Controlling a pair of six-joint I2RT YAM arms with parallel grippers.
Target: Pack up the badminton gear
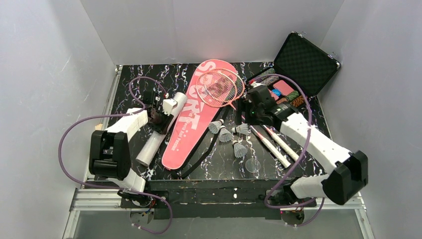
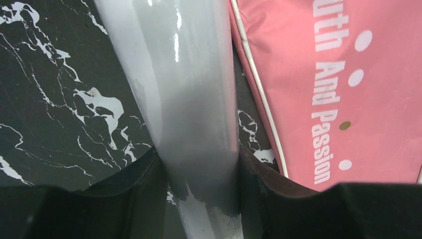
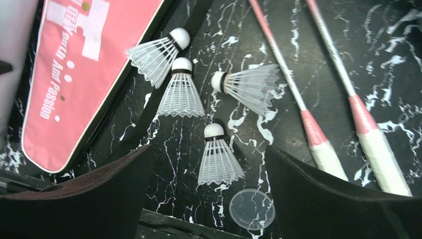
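Observation:
My left gripper (image 1: 161,117) is shut on the long white-grey tube (image 1: 152,142), which lies left of the pink "SPORT" bag (image 1: 191,117). In the left wrist view both fingers (image 2: 134,199) press the tube (image 2: 179,74), with the bag (image 2: 348,89) to its right. Two pink rackets have their heads (image 1: 219,87) on the bag and white handles (image 1: 278,149) on the table. Several shuttlecocks (image 1: 226,133) lie between the bag and the handles. My right gripper (image 1: 248,111) is open and empty above them; its view shows the nearest shuttlecock (image 3: 217,157) between the jaws (image 3: 211,196), the handles (image 3: 323,144) to the right.
An open black case (image 1: 303,62) with patterned rolls stands at the back right, close behind the right wrist. A clear round lid (image 1: 253,165) lies near the table's front edge, also in the right wrist view (image 3: 252,209). A black strap (image 1: 204,154) trails from the bag.

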